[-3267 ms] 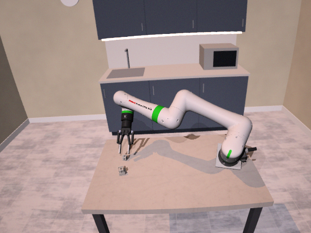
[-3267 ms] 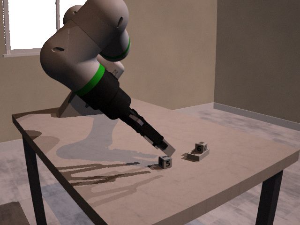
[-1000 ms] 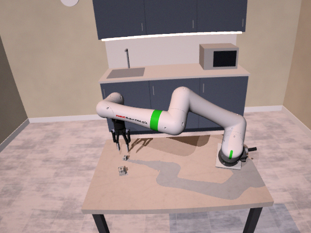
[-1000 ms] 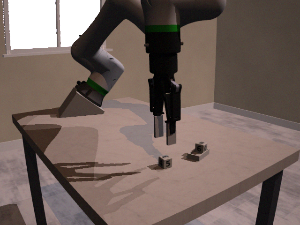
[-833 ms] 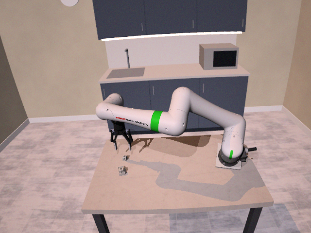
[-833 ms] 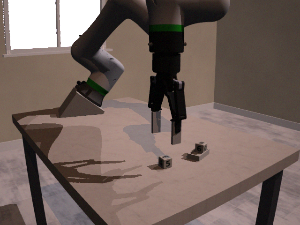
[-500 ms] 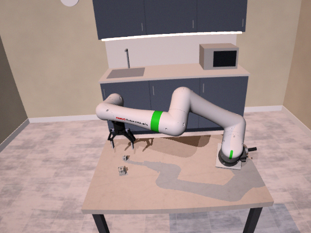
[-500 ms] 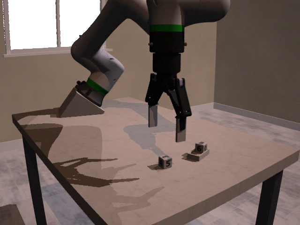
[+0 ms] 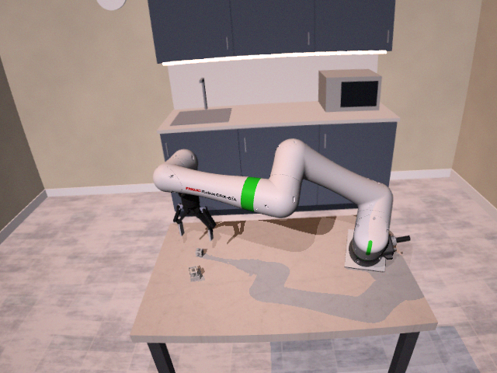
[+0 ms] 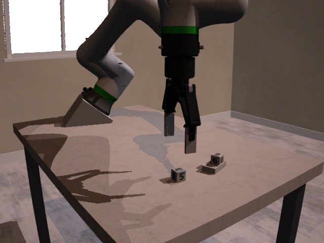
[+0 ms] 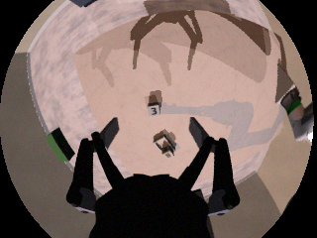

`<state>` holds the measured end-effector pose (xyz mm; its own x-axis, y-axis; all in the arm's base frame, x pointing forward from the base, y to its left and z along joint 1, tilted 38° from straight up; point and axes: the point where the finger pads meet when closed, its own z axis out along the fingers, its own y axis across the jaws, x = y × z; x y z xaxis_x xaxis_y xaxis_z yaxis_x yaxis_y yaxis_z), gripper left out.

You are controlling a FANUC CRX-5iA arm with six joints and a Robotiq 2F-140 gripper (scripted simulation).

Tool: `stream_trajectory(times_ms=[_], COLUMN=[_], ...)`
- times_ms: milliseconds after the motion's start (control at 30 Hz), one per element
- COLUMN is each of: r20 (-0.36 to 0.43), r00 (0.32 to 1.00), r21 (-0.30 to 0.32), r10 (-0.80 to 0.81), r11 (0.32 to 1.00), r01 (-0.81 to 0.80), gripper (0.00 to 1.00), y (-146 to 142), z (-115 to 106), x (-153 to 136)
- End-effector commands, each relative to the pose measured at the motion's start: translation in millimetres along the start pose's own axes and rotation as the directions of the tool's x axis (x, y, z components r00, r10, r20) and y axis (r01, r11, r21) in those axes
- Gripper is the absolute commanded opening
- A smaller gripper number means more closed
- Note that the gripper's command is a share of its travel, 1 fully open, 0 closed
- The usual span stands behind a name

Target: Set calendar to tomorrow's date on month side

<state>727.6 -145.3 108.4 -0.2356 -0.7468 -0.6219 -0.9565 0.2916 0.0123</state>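
1. Surface [image 9: 280, 305]: tan top on dark legs.
2. Rear wall: dark cabinets [image 9: 270, 26], counter with sink [image 9: 200, 116] and tall faucet [image 9: 203, 92].
3. Grey microwave [image 9: 349, 90] on the counter, right end.
4. Window [image 10: 57, 26], bright, exterior view.

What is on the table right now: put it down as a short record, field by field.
gripper: open wide, holding nothing, pointing down, above the table and clear of both cubes
loose cube: on the table outside the tray, 5 on a side facing the exterior camera
tray: on the table beside the loose cube, holding one cube
cube in tray: sitting in the tray, 6 on the side facing the exterior camera
empty slot: one place in the tray is unfilled
month name: not readable in any view
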Motion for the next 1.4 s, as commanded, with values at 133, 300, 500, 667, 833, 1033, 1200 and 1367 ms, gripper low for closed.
stream_trajectory(times_ms=[133, 300, 500, 667, 833, 1033, 1200, 1367], r20=[-0.003, -0.003, -0.003, -0.003, -0.003, -0.003, -0.003, -0.003], r00=[0.964, 0.906, 0.824, 0.734, 0.627, 0.503, 0.369, 0.228], r21=[-0.002, -0.001, -0.001, 0.000, 0.000, 0.001, 0.001, 0.001], r10=[0.265, 0.423, 0.567, 0.680, 0.779, 0.864, 0.929, 0.974], r11=[0.964, 0.906, 0.824, 0.734, 0.627, 0.503, 0.369, 0.228], r01=[-0.265, -0.423, -0.567, -0.680, -0.779, -0.864, -0.929, -0.974], gripper=[1.00, 1.00, 1.00, 1.00, 1.00, 1.00, 1.00, 1.00], y=[-0.1, 0.0, 0.1, 0.1, 0.2, 0.2, 0.3, 0.4], z=[-1.9, -3.0, -4.0, -4.9, -5.8, -6.8, -7.7, -8.6], x=[0.1, 0.2, 0.2, 0.3, 0.3, 0.4, 0.5, 0.5])
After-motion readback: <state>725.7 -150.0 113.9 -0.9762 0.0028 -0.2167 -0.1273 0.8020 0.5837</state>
